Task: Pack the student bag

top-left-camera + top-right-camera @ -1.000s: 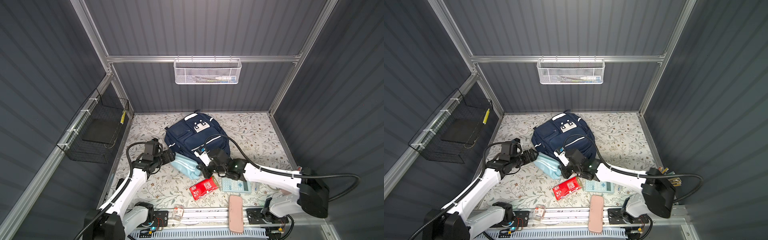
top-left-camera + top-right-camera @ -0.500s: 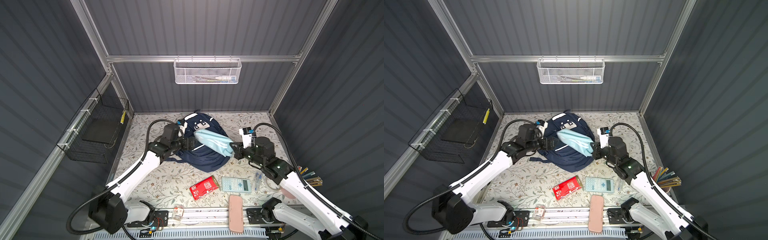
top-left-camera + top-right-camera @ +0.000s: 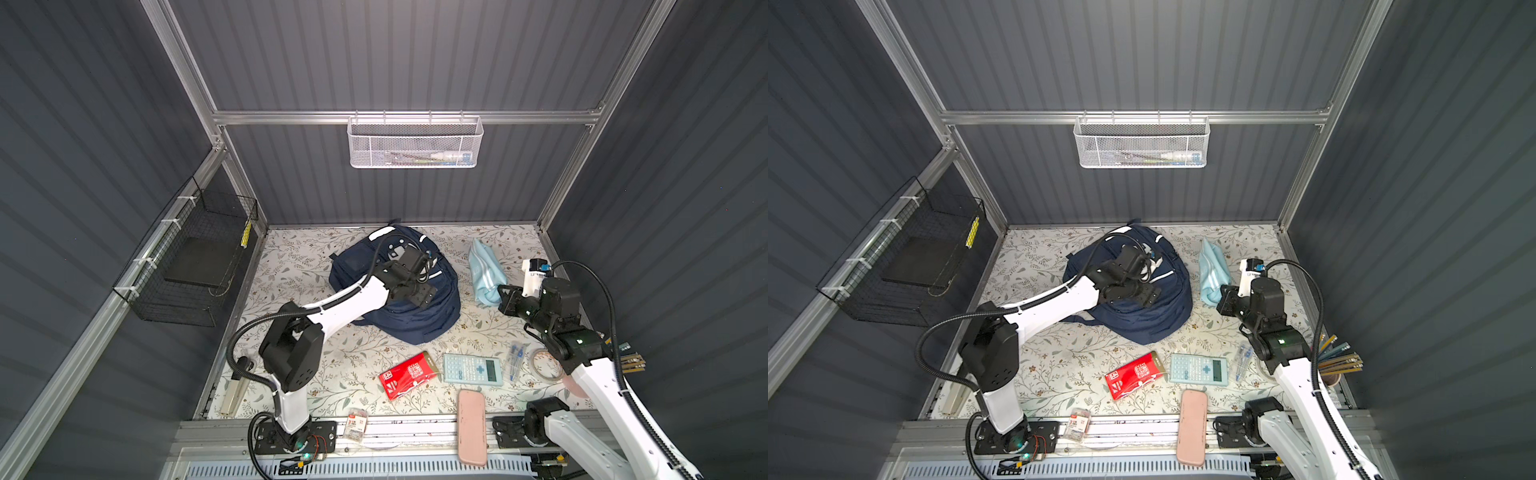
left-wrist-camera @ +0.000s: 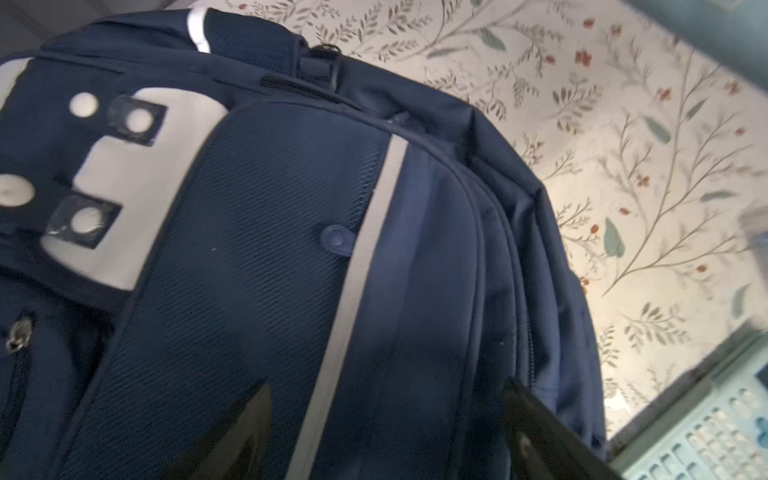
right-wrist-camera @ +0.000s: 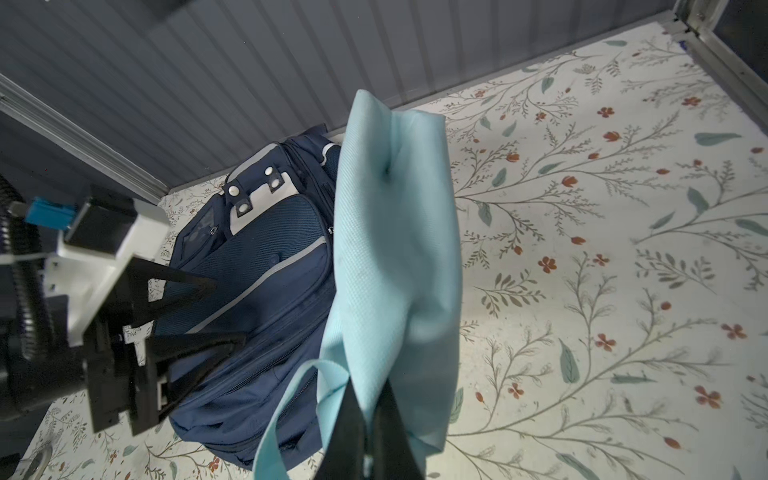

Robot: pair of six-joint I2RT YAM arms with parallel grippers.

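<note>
My left pincer (image 3: 422,296) hung wide open just above the student bag (image 3: 415,328). The bag lay flat on the table (image 3: 357,353) directly under this pincer, and every zip I could see on it was closed. My right pincer (image 3: 501,296) was clamped on one end of the light blue pouch (image 3: 484,270), and the bag lay beside it, toward my left pincer, not touching. I judged the danger was this: the pouch was soft and held only by its end, so it might slip or swing in a fast move, and with no pocket open it had no place to go. If my left pincer closed carelessly, it might catch only fabric and miss the small navy pull tab (image 4: 336,242). The back wall stood near behind the bag, and the side frame was close beyond my right pincer. The bare table between the two pincers gave free room.
</note>
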